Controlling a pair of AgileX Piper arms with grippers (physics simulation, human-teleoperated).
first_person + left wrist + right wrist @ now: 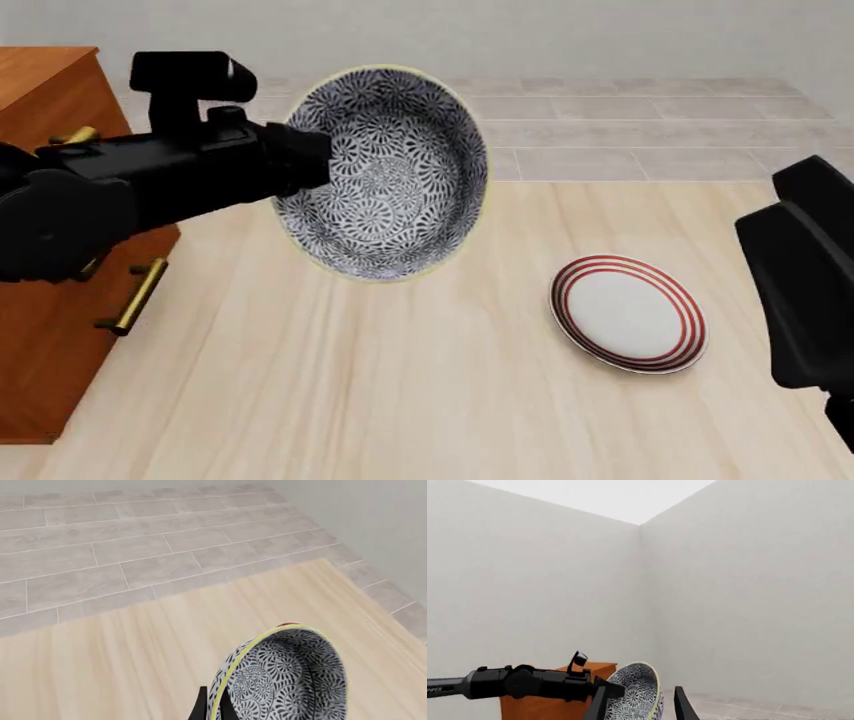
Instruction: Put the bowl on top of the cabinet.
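Plate shows fully only in front view, beside bowl.

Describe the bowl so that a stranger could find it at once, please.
Start at the brown cabinet on the left. The left arm reaches out in front of it and holds the bowl tipped up in the air. Unlike the flat plate with red rings, it is deep and blue-and-white floral.

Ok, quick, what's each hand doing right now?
Left hand: closed on the bowl, held off the table.
Right hand: open, holding nothing.
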